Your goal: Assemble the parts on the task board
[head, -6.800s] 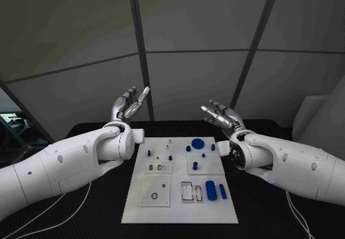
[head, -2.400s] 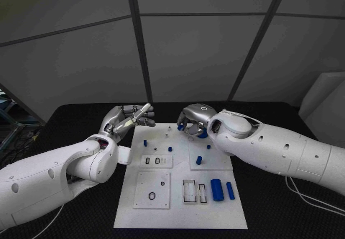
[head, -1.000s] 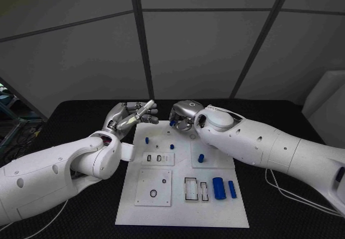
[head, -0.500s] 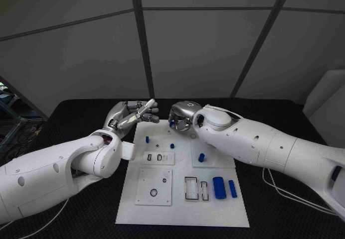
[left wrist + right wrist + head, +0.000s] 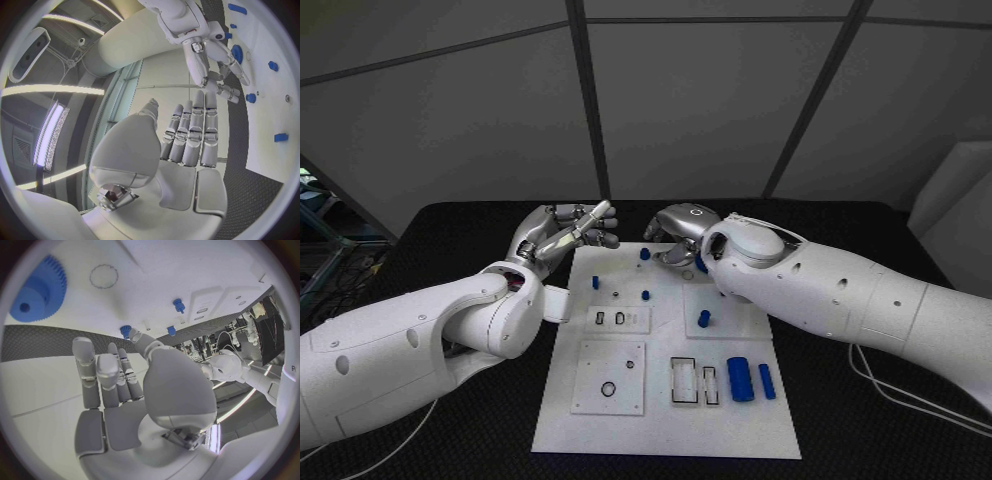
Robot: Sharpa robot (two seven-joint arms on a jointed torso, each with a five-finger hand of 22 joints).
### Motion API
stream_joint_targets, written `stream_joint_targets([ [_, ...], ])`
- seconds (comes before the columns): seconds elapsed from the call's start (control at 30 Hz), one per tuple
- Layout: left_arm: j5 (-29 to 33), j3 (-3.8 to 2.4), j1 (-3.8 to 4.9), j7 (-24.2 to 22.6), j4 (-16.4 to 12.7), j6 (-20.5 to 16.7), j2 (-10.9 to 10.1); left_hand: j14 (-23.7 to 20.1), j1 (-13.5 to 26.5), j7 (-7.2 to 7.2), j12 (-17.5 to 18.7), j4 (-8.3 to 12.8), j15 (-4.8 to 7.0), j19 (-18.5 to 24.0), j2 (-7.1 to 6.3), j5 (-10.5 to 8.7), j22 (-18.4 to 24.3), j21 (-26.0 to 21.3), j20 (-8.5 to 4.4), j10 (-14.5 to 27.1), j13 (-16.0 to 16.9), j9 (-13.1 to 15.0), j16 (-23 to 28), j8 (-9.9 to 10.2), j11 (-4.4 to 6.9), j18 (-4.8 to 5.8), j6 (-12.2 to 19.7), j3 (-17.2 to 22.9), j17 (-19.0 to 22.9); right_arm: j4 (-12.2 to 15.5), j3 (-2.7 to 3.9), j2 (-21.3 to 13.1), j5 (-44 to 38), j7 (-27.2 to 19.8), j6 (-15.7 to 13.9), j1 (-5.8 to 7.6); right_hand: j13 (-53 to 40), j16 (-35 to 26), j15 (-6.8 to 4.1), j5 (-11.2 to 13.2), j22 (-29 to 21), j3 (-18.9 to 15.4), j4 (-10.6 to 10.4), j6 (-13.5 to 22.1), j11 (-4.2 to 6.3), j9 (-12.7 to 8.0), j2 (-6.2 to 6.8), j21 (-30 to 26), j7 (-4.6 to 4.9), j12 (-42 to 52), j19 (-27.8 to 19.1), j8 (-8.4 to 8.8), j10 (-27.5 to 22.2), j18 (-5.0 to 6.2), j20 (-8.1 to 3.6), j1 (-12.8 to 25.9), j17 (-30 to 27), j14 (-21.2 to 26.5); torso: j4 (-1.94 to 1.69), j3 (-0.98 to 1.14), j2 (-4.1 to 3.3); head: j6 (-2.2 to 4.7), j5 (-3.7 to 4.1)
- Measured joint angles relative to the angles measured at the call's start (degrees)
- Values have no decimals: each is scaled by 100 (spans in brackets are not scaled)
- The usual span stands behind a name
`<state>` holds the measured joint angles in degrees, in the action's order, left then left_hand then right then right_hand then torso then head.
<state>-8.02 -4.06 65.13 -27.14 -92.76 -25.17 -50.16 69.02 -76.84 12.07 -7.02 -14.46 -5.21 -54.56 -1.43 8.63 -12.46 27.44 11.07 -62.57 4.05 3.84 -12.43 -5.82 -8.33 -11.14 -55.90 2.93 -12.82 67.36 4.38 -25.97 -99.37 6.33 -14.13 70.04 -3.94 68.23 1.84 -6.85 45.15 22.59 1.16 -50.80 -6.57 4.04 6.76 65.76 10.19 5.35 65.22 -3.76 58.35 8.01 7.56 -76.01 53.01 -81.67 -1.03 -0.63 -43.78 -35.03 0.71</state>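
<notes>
Head view: both hands at the far end of the white board.
Head view puts the left hand (image 5: 563,232) above the board's (image 5: 661,420) far left corner, fingers apart, holding nothing; the right hand (image 5: 672,235) hangs over the far edge, and whether it grips anything I cannot tell. Blue pegs (image 5: 704,318) stand mid-board. Left wrist view shows straight, empty fingers (image 5: 194,131) beside the board. Right wrist view shows a blue gear (image 5: 39,290) lying flat beyond the loosely spread fingers (image 5: 94,374), apart from them.

Left hand (image 5: 187,135) fingers straight, right hand (image 5: 212,60) above task board (image 5: 275,115)
</notes>
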Motion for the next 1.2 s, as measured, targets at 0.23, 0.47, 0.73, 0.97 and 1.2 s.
stream_joint_targets([
  [0.23, 0, 0, 0, 4, 28, 8, -44, 0, 0, 0, 0, 0, 0, 0, 0, 0, 0, 0, 0, 0, 0, 0, 28, 0, 0, 0, 0, 0, -5, 838, 22, -913, 320, 58, -246, -2, -189, 353, -114, -236, 584, -91, -91, -303, 113, 30, 0, 383, -20, 543, 381, -85, 953, 0, -59, -1, 443, -179, 43, 20, 23, 27, -16],
  [0.47, -1, 1, 0, 10, 79, 26, -50, 0, 0, 0, -1, 0, 0, 0, 0, 0, 0, 0, 0, 0, 0, 0, 28, 0, 0, 1, 0, 0, -5, 1053, 182, -1527, 1160, 255, -268, 4, -3602, 1322, -361, -544, 1806, -985, -358, -223, 320, 31, 296, 1122, -209, 4076, 1092, -137, 2060, -274, -245, 85, 1990, -237, 114, 52, 49, 28, -36],
  [0.73, -1, 2, -5, 16, 146, 50, 0, 0, 0, 0, -1, 0, 0, 0, 0, 0, 0, 0, 0, 0, 0, 0, 28, 0, 0, 0, 0, 0, -4, 908, 208, -1579, 1736, 570, 0, 0, -7074, 1893, -213, -544, 2540, -1698, -828, 22, 199, 36, 49, 1542, -81, 7444, 1392, -439, 2318, -362, -132, -162, 2194, -236, 147, 71, 53, 13, -30],
  [0.97, -1, 2, -12, 21, 179, 71, 26, 0, 0, 0, -1, 0, 0, 0, 0, 0, 0, 0, 0, 0, 0, 0, 28, 0, 0, 0, 0, 0, -4, 787, 211, -1411, 1780, 739, 253, -1, -7101, 2055, -172, -544, 2924, -1839, -969, 109, 179, 36, 8, 1729, -36, 7809, 1579, -529, 2526, -450, -82, -279, 2194, -237, 147, 71, 46, -18, -7],
  [1.2, -1, 3, -14, 24, 191, 85, 35, 0, 0, 0, -1, 0, 0, 0, 0, 0, 0, 0, 0, 0, 0, 0, 28, -1, 0, 0, 0, 0, -4, 686, 212, -1308, 1751, 858, 531, -3, -7100, 2101, -172, -576, 2980, -1871, -1002, 151, 176, 35, -15, 1784, -35, 7899, 1630, -571, 2540, -449, -72, -303, 2193, -237, 147, 64, 46, -47, -1],
])
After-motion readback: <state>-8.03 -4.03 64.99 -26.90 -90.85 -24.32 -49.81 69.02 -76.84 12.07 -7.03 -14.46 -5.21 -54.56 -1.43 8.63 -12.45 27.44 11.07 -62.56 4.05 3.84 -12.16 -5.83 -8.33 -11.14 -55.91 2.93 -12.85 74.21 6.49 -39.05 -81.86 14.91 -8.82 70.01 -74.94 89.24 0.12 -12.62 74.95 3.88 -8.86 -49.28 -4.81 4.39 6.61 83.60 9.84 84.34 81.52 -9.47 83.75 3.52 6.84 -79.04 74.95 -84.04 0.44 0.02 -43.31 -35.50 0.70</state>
